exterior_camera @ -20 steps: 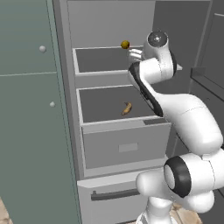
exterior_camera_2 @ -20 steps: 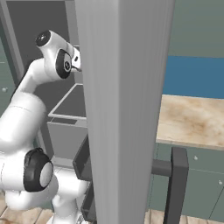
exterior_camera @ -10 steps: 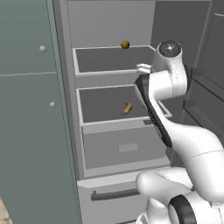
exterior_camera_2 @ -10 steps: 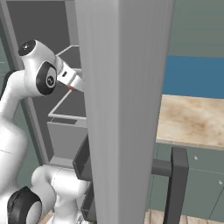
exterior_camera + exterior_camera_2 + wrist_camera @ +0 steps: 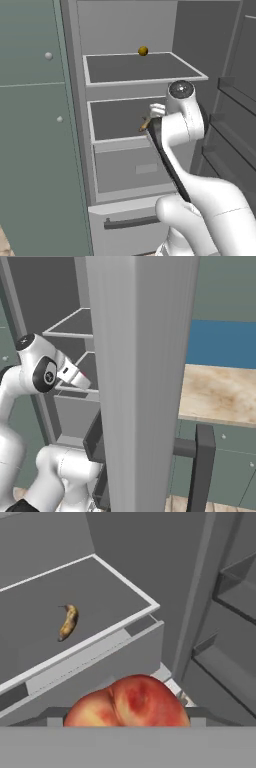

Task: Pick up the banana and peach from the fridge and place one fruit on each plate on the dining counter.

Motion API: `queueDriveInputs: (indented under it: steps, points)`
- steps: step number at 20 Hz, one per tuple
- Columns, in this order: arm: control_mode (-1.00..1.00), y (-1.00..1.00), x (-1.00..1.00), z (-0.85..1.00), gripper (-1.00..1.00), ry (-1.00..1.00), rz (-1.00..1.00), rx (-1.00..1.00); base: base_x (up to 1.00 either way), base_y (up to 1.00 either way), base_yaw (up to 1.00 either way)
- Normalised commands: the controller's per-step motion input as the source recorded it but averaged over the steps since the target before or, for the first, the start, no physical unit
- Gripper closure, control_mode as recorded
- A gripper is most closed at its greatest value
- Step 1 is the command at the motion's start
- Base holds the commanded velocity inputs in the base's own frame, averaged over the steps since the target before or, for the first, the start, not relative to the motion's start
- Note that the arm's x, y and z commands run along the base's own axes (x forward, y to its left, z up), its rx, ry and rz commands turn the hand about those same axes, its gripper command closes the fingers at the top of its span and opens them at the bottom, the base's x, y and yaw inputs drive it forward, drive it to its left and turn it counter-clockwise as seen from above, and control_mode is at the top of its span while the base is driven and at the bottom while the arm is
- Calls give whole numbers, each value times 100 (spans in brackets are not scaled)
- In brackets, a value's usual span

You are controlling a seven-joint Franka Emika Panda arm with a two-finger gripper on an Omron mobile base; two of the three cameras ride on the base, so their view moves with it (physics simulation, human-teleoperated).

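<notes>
I have the peach [image 5: 127,701] pinched in the gripper [image 5: 127,712]; it sits low in the hand view, right at 6 o'clock, hiding both fingertips. So I judge the step in hand to be the carry-out: first fruit lifted, arm in front of the open fridge [image 5: 125,150] at about the level of the middle shelf [image 5: 75,619].

The banana [image 5: 68,622] lies on that shelf, at roughly 10 o'clock from the peach in the hand view. Its long axis runs from about 1 o'clock down to 7 o'clock there, with the stem end toward the back wall and the belly of the curve bulging toward 3 o'clock. In the left base view I see just its tip [image 5: 145,125] poking out beside the wrist.

Next I need to draw the arm clear of the fridge, mind the door shelves at 3 o'clock (they look close), and drive round to the tabletop [image 5: 220,393], whose beige edge I see past the door in the right base view. The plates I can't see from here.
</notes>
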Motion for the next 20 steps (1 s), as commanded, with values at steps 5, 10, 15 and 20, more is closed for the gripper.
queueDriveInputs:
  steps: [5,10,15,20]
  points:
    - [-100,0,-9,-55,100,1,-10,5,0,0,0]
    - [-100,-9,-14,-17,100,0,-7,8,0,0,0]
    - [-100,-14,-1,0,100,0,-4,9,0,0,0]
    - [100,-9,-1,0,100,-2,-5,8,-3,0,-1]
